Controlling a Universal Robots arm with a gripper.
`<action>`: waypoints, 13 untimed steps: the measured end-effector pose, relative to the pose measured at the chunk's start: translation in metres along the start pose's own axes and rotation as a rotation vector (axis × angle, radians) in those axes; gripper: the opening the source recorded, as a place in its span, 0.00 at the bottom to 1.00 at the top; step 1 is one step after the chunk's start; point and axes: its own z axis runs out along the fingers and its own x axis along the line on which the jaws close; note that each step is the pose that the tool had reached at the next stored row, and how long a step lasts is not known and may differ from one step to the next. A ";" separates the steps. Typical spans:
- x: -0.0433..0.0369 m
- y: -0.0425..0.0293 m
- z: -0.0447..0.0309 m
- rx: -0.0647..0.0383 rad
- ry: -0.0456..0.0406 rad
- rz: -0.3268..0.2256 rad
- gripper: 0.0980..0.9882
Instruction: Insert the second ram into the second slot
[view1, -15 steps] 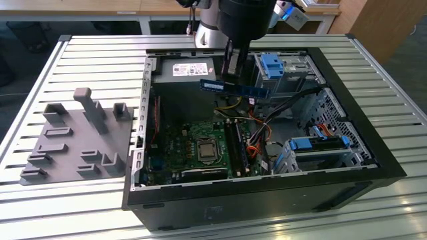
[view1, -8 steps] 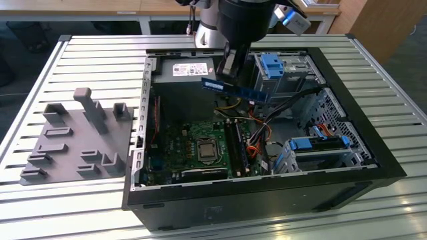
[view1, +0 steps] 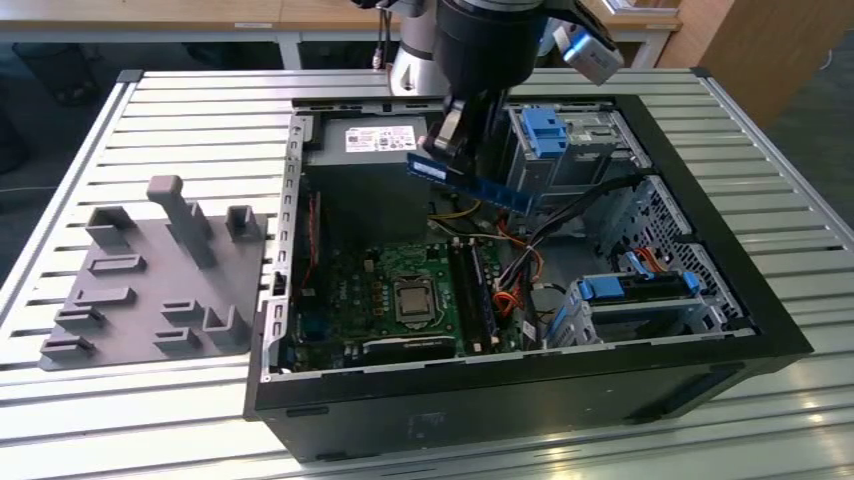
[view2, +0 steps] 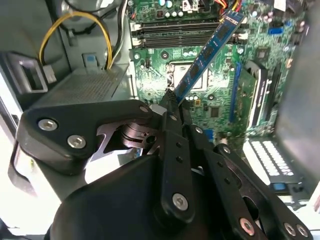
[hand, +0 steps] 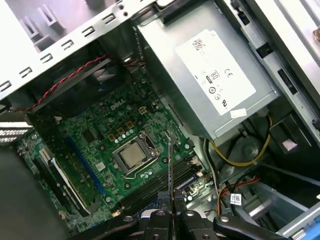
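In the exterior view my gripper is shut on the second ram, a thin blue board held tilted above the open computer case. It hangs over the gap between the power supply and the green motherboard, well above the memory slots. The second wrist view shows the black fingers clamped near the middle of the ram, whose far end points toward the slots. Seen from the first wrist view, the ram is edge-on above the slots, near the processor.
A grey holder fixture lies on the slatted table at the exterior view's left. Inside the case sit the power supply, blue drive-bay clips and loose orange and yellow cables beside the slots.
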 end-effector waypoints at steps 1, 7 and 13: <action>0.0000 0.0000 0.0005 0.000 -0.0007 0.018 0.04; 0.0001 -0.0002 0.0049 0.003 -0.0059 0.160 0.04; 0.0002 -0.0003 0.0086 0.005 -0.0101 0.268 0.04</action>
